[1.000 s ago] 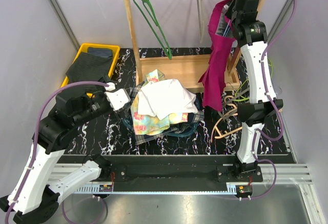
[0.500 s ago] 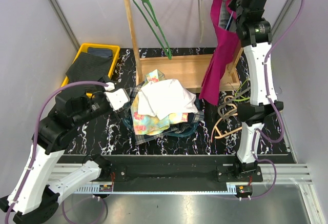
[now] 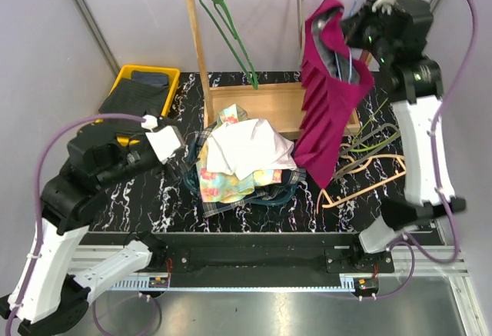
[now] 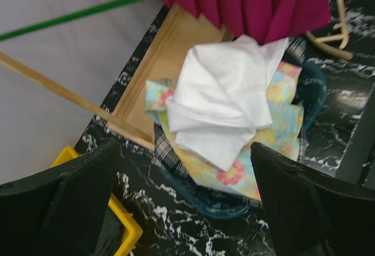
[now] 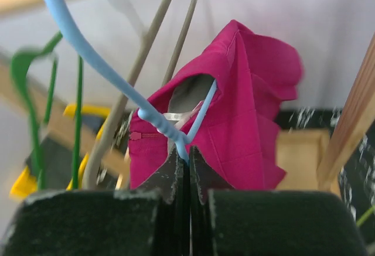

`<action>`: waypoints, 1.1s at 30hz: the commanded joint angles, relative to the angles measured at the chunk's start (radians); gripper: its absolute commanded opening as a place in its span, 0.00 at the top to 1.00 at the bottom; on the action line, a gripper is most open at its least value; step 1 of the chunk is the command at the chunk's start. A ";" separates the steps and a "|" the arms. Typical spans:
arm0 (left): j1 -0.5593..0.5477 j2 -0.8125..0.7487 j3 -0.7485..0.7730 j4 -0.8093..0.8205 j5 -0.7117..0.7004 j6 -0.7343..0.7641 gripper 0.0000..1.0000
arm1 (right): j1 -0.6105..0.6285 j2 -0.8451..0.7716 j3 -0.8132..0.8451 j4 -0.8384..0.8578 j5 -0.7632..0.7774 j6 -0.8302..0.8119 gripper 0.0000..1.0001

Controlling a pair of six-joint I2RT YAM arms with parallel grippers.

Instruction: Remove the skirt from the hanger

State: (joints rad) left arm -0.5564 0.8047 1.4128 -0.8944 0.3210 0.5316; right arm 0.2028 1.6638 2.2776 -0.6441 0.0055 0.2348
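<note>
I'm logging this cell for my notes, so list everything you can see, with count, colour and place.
rack: one, wood, at the back
skirt: one, magenta, on the blue hanger
blue hanger: one, light blue, in the right gripper
green hanger: one, green, on the rack, left
grey hanger: one, grey, on the rack
pile: one, white, floral, plaid, in the basket
basket: one, dark blue, table centre
tray: one, yellow, back left
garments: two, black and dark blue, in the tray
loose hangers: several, beige, green, grey, table right
table: one, black marble
left gripper: open, by the pile
right gripper: shut on the blue hanger
</note>
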 commanded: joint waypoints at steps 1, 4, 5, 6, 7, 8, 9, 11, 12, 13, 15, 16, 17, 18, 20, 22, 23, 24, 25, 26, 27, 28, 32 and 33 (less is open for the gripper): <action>-0.004 0.043 0.190 0.066 0.217 -0.113 0.01 | 0.003 -0.346 -0.235 -0.006 -0.209 -0.015 1.00; -0.004 0.102 0.314 0.124 0.277 -0.207 0.01 | 0.003 -0.524 -0.378 -0.095 -0.235 -0.012 1.00; -0.004 0.126 0.337 0.143 0.295 -0.234 0.01 | 0.001 -0.564 -0.397 -0.112 -0.309 -0.012 1.00; -0.004 0.139 0.369 0.167 0.325 -0.261 0.01 | 0.003 -0.644 -0.424 -0.114 -0.353 -0.009 1.00; -0.004 0.149 0.386 0.210 0.340 -0.321 0.01 | 0.006 -0.683 -0.466 -0.115 -0.407 0.004 1.00; -0.004 0.178 0.403 0.225 0.352 -0.350 0.01 | 0.004 -0.712 -0.474 -0.123 -0.508 0.017 1.00; -0.004 0.194 0.431 0.250 0.369 -0.407 0.01 | 0.004 -0.749 -0.472 -0.138 -0.559 0.026 1.00; -0.004 0.230 0.445 0.271 0.377 -0.446 0.01 | 0.004 -0.766 -0.443 -0.195 -0.664 0.052 1.00; -0.004 0.237 0.446 0.282 0.388 -0.458 0.01 | 0.004 -0.780 -0.437 -0.201 -0.702 0.069 1.00; -0.004 0.243 0.446 0.302 0.389 -0.478 0.01 | 0.004 -0.783 -0.423 -0.200 -0.741 0.116 1.00; -0.004 0.258 0.445 0.318 0.391 -0.493 0.01 | 0.004 -0.785 -0.406 -0.183 -0.850 0.173 1.00; -0.005 0.261 0.437 0.331 0.391 -0.511 0.01 | 0.004 -0.789 -0.406 -0.128 -0.877 0.236 1.00; -0.004 0.264 0.434 0.334 0.391 -0.515 0.01 | 0.004 -0.792 -0.409 -0.094 -0.913 0.265 1.00; -0.004 0.264 0.431 0.339 0.397 -0.518 0.01 | 0.004 -0.794 -0.411 -0.060 -0.929 0.293 1.00; -0.002 0.261 0.417 0.344 0.398 -0.515 0.01 | 0.004 -0.780 -0.383 0.000 -0.963 0.343 1.00; 0.000 0.257 0.404 0.344 0.391 -0.507 0.01 | 0.006 -0.756 -0.360 0.042 -0.978 0.382 1.00; 0.001 0.257 0.388 0.344 0.391 -0.504 0.01 | 0.004 -0.753 -0.360 0.070 -0.995 0.400 1.00; 0.004 0.254 0.384 0.342 0.389 -0.501 0.01 | 0.004 -0.742 -0.363 0.101 -1.004 0.420 1.00; 0.004 0.254 0.376 0.341 0.395 -0.501 0.01 | 0.004 -0.742 -0.374 0.166 -1.013 0.464 1.00; 0.006 0.254 0.371 0.341 0.403 -0.499 0.01 | 0.004 -0.740 -0.380 0.200 -1.026 0.487 1.00; 0.006 0.255 0.362 0.341 0.420 -0.505 0.01 | 0.006 -0.739 -0.388 0.231 -1.030 0.507 1.00; 0.006 0.263 0.357 0.344 0.429 -0.509 0.01 | 0.004 -0.739 -0.407 0.295 -1.033 0.550 1.00; 0.006 0.287 0.330 0.377 0.458 -0.529 0.01 | 0.004 -0.745 -0.478 0.455 -1.053 0.659 1.00; 0.006 0.295 0.331 0.393 0.469 -0.562 0.01 | 0.004 -0.746 -0.489 0.480 -1.053 0.669 1.00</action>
State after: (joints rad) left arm -0.5552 1.0763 1.7561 -0.5903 0.7273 0.0280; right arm 0.2047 0.9276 1.8217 -0.4648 -1.0245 0.7570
